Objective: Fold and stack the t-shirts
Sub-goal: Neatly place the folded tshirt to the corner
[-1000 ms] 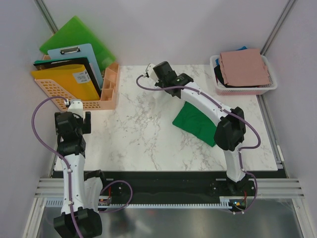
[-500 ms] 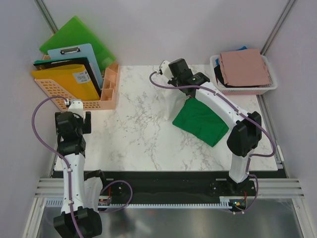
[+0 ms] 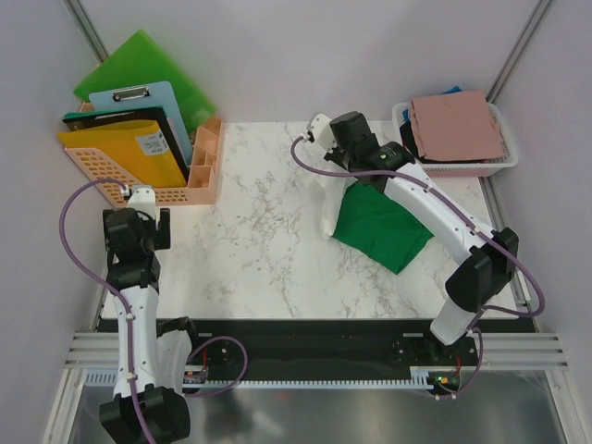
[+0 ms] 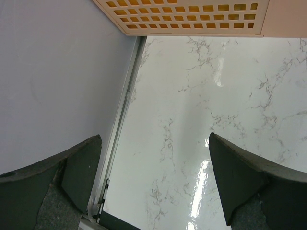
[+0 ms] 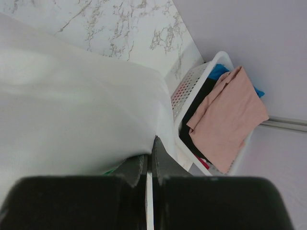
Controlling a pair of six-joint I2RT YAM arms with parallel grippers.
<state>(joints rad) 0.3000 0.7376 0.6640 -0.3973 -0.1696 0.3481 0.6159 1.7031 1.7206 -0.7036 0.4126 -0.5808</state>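
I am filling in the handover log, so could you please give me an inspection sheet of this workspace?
Surface: white marbled table, glossy.
Job's things: green t-shirt folded on the table's right half; white t-shirt hanging from the right gripper at its left edge; pink t-shirt topping the pile in the white basket.
Clutter: peach organiser with folders and a clipboard, far left corner.
Grippers: left gripper open, holding nothing; right gripper shut on the white t-shirt.
Cables: purple cable looping along each arm, no snag seen.
Surroundings: plain pale walls; metal rails and frame around the table.

The table (image 4: pixel 230 86) is glossy marble-look; white t-shirt (image 5: pixel 72 105) and green t-shirt (image 3: pixel 375 229) are matt cloth.
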